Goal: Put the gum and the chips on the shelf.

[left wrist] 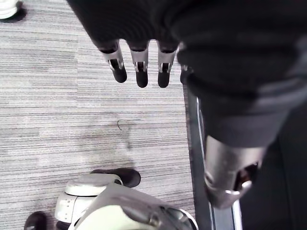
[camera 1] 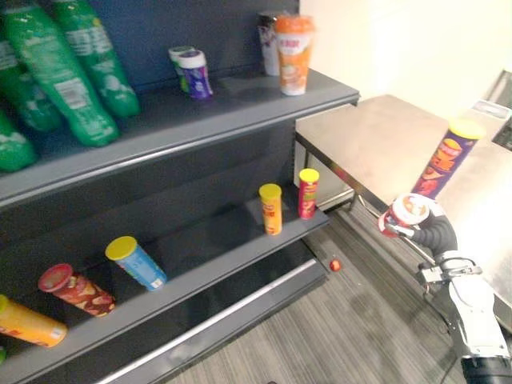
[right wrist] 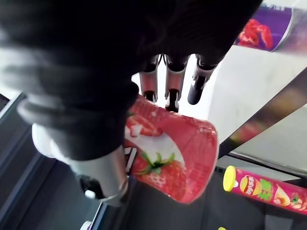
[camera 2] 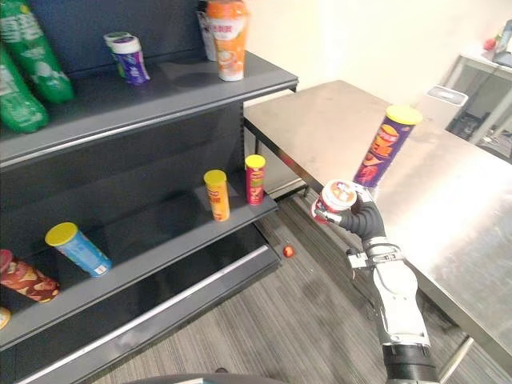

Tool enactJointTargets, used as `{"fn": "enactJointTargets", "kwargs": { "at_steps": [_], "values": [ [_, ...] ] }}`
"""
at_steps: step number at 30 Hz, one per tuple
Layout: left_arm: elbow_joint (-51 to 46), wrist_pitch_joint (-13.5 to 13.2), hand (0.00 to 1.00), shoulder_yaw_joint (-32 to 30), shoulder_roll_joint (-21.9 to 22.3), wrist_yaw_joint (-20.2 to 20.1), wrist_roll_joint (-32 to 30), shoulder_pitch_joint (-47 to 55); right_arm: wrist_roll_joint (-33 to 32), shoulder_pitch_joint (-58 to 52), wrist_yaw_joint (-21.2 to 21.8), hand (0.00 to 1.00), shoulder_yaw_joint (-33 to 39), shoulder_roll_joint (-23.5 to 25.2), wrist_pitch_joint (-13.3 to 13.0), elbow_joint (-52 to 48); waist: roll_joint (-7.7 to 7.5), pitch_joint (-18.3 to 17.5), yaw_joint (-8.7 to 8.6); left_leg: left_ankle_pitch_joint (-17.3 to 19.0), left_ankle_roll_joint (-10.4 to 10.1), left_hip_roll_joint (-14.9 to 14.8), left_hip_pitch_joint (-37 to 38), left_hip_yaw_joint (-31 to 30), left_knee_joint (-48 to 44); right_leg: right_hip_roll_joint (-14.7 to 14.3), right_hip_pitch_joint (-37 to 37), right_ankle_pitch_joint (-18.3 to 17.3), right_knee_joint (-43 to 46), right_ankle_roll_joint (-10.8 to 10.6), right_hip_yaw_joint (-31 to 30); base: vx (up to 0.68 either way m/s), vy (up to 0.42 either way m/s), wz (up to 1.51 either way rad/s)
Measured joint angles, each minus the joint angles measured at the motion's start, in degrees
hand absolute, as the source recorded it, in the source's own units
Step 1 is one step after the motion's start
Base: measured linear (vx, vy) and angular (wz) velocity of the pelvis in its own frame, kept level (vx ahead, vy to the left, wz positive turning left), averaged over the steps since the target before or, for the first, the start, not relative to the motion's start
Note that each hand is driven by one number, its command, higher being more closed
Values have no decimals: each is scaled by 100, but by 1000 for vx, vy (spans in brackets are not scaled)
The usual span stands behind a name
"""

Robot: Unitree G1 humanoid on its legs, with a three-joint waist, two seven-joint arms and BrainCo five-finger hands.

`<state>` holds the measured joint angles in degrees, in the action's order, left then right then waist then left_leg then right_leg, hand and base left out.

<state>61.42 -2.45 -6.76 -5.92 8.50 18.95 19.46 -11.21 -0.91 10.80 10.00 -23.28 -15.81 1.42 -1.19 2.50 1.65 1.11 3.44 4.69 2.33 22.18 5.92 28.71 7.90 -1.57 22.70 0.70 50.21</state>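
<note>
red strawberry-print gum tub (right wrist: 178, 160), purple yellow-lidded chips can (camera 2: 385, 152)

This is looking like a shop display set up in a plain room. Dark grey store shelving (camera 1: 200, 120) is carrying green bottles (camera 1: 80, 80) at the left end of its top board, cups (camera 1: 294, 56) at the right end, and chip cans (camera 1: 271, 210) along the lower board. A bare steel table (camera 2: 336, 128) is standing beside it on grey striped carpet (camera 1: 320, 336).
</note>
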Motion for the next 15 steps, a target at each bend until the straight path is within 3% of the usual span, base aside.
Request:
{"fn": "enactJointTargets", "kwargs": {
  "at_steps": [1, 2, 3, 5, 7, 8, 10, 11, 13, 14, 15],
  "values": [
    [-52, 5, 0, 87, -37, 10, -1, -16, -1, -161, -26, 100, 83, 17, -8, 0, 72, 10, -59, -85, 179, -34, -12, -402, -37, 5, -445, 77, 789, 488, -985, 126, 107, 139],
    [-88, 33, 0, 158, -129, 29, -9, -108, 0, -294, -105, 100, 78, 93, -7, -5, 132, 9, -179, -161, 202, -129, -28, -854, -40, -540, -731, -441, 916, 100, -2073, 110, 81, 175],
    [-51, 99, 0, 181, -247, 42, -8, -227, 3, -357, -176, 100, 51, 137, 10, -49, 93, 104, -218, -211, 220, -208, -32, -1164, -39, -1041, -861, -755, 792, -13, -2828, 58, -12, 177],
    [16, 350, 0, 184, -408, 80, 6, -395, 3, -379, -252, 100, -47, 176, 28, -66, -15, 165, -280, -295, 134, -196, -57, -1819, -37, -1754, -1000, -988, 360, -281, -3762, 52, -41, 158],
    [14, 462, 0, 183, -477, 125, 10, -487, 0, -325, -300, 100, -149, 176, 26, -79, -72, 164, -260, -288, 121, -181, -73, -2167, -13, -2020, -1100, -979, 8, -329, -4207, 75, -35, 160],
    [15, 515, 0, 177, -460, 110, 25, -536, -20, -193, -250, 100, -306, 177, 19, -103, -113, 168, -267, -238, 41, -218, -112, -2068, -9, -2115, -1140, -838, -367, -554, -4586, 107, -50, 189],
    [16, 521, 0, 112, -437, 72, 37, -547, -66, -11, -124, 100, -485, 180, 19, -84, -201, 144, -223, -325, -84, -199, -123, -1986, -41, -2060, -1050, -698, -882, -749, -4560, 146, -88, 126],
    [12, 521, 0, -20, -425, 49, 52, -505, -65, 133, -4, 100, -648, 181, 18, -62, -226, 127, -99, -343, -114, -193, -126, -2015, -44, -2066, -1037, -635, -1108, -783, -4447, 142, -122, 49],
    [14, 510, 0, -126, -378, 4, 115, -437, -77, 371, 144, 100, -893, 186, 17, -57, -299, 98, -34, -352, -203, -165, -186, -2117, -50, -2078, -1034, -331, -1381, -719, -4359, 109, -135, 33],
    [15, 503, 0, -220, -374, -13, 115, -460, -123, 461, 240, 100, -949, 186, 27, -36, -361, 94, -4, -253, -343, -167, -320, -2167, -255, -2070, -956, -359, -1513, -702, -4275, 94, -170, 28],
    [15, 479, 0, -263, -300, -32, 104, -458, -124, 533, 273, 100, -1004, 186, 49, -26, -306, 124, 12, -102, -503, -223, -464, -2159, -504, -2109, -933, -358, -1582, -700, -4222, 73, -177, 26]
  ]
}}
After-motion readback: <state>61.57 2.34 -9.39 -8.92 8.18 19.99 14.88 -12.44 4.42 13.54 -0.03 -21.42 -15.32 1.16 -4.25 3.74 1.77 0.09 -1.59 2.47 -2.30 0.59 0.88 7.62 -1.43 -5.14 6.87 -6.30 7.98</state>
